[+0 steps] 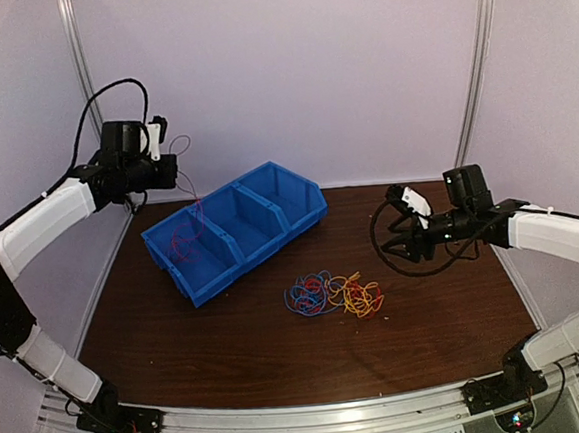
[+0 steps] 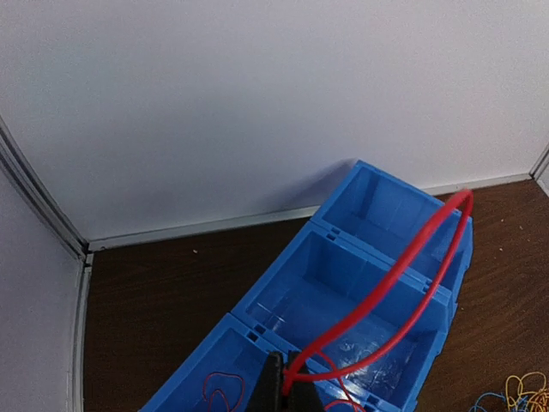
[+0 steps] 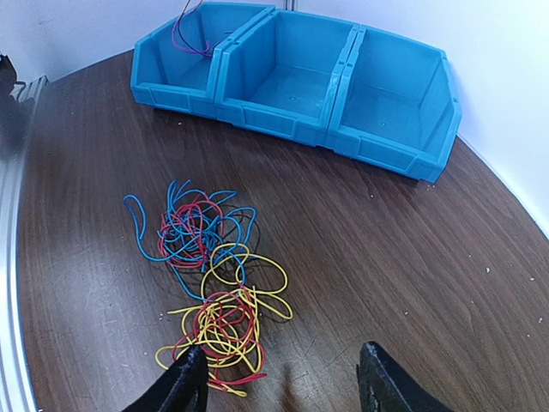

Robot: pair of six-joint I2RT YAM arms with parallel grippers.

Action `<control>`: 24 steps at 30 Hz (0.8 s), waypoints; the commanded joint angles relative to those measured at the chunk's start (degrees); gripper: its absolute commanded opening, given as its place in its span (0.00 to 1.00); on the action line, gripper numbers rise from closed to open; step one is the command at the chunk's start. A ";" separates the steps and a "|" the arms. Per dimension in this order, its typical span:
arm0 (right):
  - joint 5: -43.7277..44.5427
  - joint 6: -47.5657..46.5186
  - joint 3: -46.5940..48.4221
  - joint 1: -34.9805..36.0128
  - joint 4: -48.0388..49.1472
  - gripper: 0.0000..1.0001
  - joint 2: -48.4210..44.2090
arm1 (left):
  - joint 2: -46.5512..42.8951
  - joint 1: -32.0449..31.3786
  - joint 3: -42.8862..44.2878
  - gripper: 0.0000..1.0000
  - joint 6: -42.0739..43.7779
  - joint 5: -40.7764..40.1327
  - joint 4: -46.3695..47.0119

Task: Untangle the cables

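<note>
A tangle of thin red, blue and yellow cables [image 1: 333,293] lies on the brown table in front of the bin; in the right wrist view the tangle [image 3: 210,283] has a blue-red clump above a yellow-red clump. My left gripper [image 1: 171,168] is raised above the bin's left end and is shut on a red cable [image 2: 403,266], which loops up from the gripper's fingertips [image 2: 290,382] and hangs down into the bin. My right gripper [image 1: 399,230] is open and empty, hovering just right of the tangle, its fingers [image 3: 184,382] wide apart.
A blue three-compartment bin [image 1: 269,210] sits diagonally at the back of the table. Its left compartment holds red wire [image 1: 181,243], also seen in the left wrist view [image 2: 219,386]. White walls stand behind and to the sides. A metal rail [image 1: 316,430] runs along the near edge.
</note>
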 commanded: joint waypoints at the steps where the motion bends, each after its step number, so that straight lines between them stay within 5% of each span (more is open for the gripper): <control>1: 1.10 -0.96 -0.55 -0.25 0.48 0.60 0.99 | 0.05 0.19 -5.58 0.00 -4.59 4.71 4.97; 24: 0.62 -2.38 -0.12 -0.21 -0.70 0.60 2.97 | 8.04 0.19 -13.39 0.00 -5.95 0.54 -3.10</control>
